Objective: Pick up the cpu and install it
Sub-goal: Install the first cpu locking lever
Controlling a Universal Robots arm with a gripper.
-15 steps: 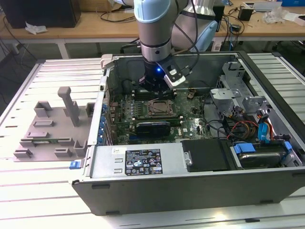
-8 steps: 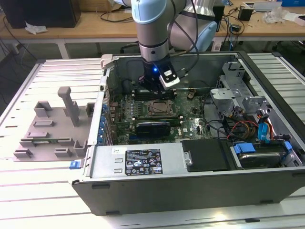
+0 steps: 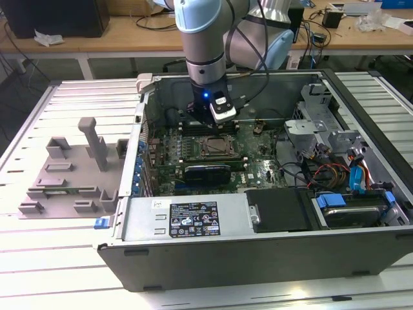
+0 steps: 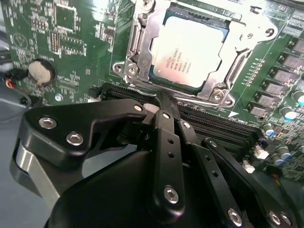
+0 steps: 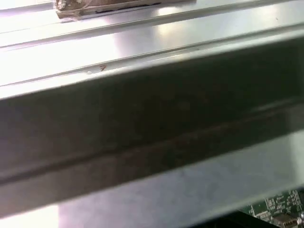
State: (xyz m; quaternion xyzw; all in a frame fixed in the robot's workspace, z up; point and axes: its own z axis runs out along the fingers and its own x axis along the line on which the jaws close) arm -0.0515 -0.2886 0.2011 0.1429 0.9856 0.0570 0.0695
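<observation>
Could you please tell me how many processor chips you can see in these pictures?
1. The cpu lies in the motherboard socket, inside the open computer case. Others may be hidden.

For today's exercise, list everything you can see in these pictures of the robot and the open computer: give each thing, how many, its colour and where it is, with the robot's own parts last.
cpu: one, silver-grey, lying in the socket on the motherboard.
socket frame: one, metal, around the cpu.
motherboard: one, green, on the floor of the computer case.
coin battery: one, silver, on the motherboard.
computer case: one, grey, open, on the table.
plastic tray: one, grey with upright blocks, on the table at the exterior view's left of the case.
table: one, white slatted.
workbench: one, wooden, behind.
arm: one, pale blue and silver, above the case.
gripper: one, black, just beside the socket.
</observation>
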